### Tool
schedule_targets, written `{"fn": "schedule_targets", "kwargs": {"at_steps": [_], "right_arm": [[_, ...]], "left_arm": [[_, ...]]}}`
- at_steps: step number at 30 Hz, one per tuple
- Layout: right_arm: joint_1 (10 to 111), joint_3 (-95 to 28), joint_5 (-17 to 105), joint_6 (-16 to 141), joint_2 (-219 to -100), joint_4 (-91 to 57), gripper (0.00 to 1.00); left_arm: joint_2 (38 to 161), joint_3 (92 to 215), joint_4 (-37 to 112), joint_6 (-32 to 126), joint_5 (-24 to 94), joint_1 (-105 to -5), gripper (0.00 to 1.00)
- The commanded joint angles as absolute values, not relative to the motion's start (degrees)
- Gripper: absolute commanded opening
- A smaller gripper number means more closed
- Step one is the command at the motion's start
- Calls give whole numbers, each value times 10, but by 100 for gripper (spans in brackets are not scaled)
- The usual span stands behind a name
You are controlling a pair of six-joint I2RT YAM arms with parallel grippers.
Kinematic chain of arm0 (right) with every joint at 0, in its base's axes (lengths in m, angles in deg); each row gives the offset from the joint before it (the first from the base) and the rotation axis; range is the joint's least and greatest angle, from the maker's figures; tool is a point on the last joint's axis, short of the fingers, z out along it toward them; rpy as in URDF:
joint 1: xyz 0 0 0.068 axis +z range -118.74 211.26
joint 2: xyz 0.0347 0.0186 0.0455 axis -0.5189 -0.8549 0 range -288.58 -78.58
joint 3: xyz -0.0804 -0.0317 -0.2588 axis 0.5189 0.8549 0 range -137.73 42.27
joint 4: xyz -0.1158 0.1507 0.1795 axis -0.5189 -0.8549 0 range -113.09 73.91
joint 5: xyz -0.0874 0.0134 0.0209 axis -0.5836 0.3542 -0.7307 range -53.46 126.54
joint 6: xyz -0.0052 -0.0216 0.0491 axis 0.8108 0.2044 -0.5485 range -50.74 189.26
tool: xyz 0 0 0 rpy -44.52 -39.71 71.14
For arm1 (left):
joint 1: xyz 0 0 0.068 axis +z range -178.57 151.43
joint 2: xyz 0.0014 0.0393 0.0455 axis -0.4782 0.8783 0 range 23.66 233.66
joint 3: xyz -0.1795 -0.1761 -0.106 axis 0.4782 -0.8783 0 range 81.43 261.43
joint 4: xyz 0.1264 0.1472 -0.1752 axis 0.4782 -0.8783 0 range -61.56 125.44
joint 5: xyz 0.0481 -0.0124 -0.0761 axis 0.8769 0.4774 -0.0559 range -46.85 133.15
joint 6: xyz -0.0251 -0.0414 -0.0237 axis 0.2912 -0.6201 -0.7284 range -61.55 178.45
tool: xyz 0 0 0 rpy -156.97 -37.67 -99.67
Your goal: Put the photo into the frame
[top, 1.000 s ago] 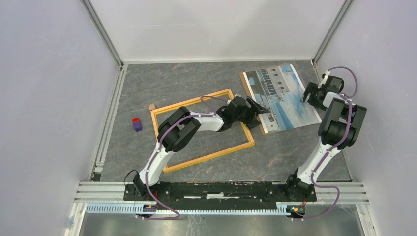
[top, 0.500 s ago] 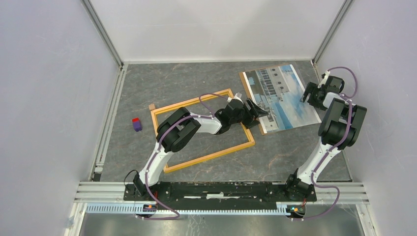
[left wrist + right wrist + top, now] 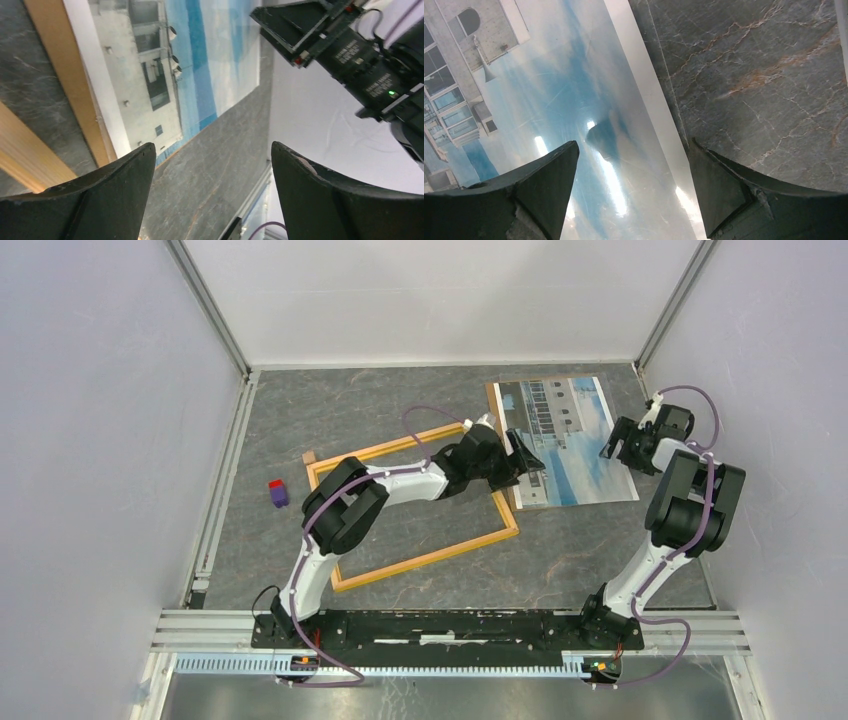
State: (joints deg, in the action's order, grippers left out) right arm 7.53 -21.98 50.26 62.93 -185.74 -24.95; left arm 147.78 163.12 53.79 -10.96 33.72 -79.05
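Observation:
The photo (image 3: 568,440), a pale building under blue sky, lies flat at the back right on a brown backing board (image 3: 493,398). The orange-yellow wooden frame (image 3: 425,558) lies empty at mid-table, its right corner next to the photo. My left gripper (image 3: 524,456) is open and empty, at the photo's left edge. In the left wrist view the photo (image 3: 150,65) and board (image 3: 65,70) lie ahead of my gripper (image 3: 212,190). My right gripper (image 3: 614,444) is open at the photo's right edge. In the right wrist view its jaws (image 3: 634,185) straddle the glossy photo's (image 3: 549,90) white border.
A small red-and-purple block (image 3: 278,493) sits left of the frame. A small brown piece (image 3: 309,457) lies at the frame's far left corner. White walls close in the back and both sides. The right arm (image 3: 350,50) shows across the photo in the left wrist view.
The photo and board have turned and slid left, now squarer to the table. My left gripper rose a little at the photo's left edge. My right gripper shifted left onto the right edge.

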Motion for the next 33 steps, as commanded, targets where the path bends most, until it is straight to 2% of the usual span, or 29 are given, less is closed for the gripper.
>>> {"fn": "schedule_targets", "kwargs": {"at_steps": [1,6,13,21,33], "right_arm": [[78,-209,497,621,-1854,-297,87],[78,-209,496,623,-1867,-297,87],[78,-212,496,626,-1870,-296,87],[78,-211,498,627,-1875,-295,86],[78,-214,501,626,-1872,-297,86]], "left_arm": [[1457,1737,290,-1,406,-789,93],[1488,1768,264,-10,405,-794,94],[1524,1810,258,-4,400,-798,91],[1541,1823,238,-1,430,-802,91],[1568,1846,225,-24,401,-805,91]]}}
